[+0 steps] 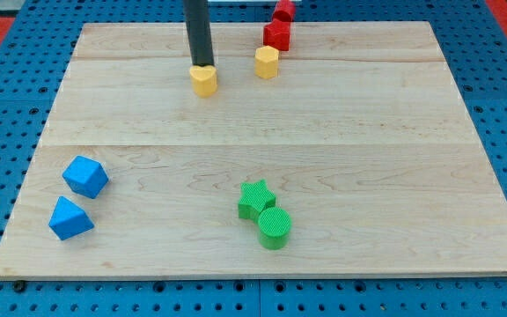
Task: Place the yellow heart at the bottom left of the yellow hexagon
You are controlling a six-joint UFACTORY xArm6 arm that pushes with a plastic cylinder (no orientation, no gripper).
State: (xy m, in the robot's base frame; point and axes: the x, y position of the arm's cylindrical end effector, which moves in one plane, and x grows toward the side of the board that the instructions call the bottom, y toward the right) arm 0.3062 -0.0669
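Yellow heart (203,81) lies near the view's top of the wooden board (324,132), left of and slightly lower than the yellow hexagon (267,62), a clear gap between them. My tip (202,66) rests at the heart's upper edge, touching it; the rod has no jaws and grips nothing. Two red blocks (277,33) stand just above the hexagon. Two blue blocks (84,176) sit bottom left; green star (255,199) and green cylinder (275,227) touch, bottom centre

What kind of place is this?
Probably a robot test lab: a wooden board lies on a blue pegboard, and my tip touches the yellow heart, among other toy blocks.
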